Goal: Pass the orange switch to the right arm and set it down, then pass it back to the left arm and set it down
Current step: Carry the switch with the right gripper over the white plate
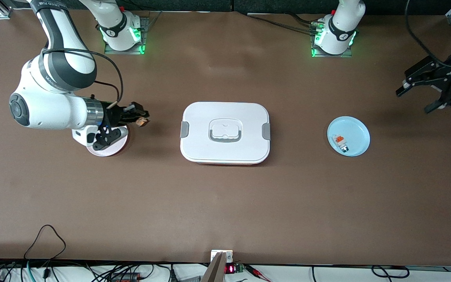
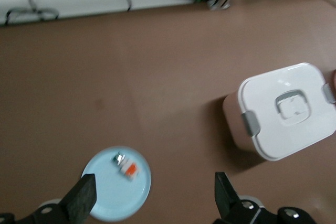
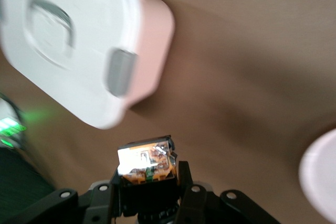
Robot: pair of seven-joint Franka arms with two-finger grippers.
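We see the orange switch (image 1: 143,122) clamped in the right gripper (image 1: 144,119), held above the table at mid-height of the frame. The box (image 1: 225,133), white with grey clips, sits closed at frame centre. The left gripper (image 1: 414,102) hangs with its fingers spread, drawing back.

Brown counter (image 1: 225,203). Blue plate (image 1: 356,137) sat toward left arm's end w/ small white-grey part (image 1: 341,142), orange patch, on it. Pink plate (image 1: 110,149) sat toward right arm's end. Cables (image 1: 45,250) ran along counter's near edge.
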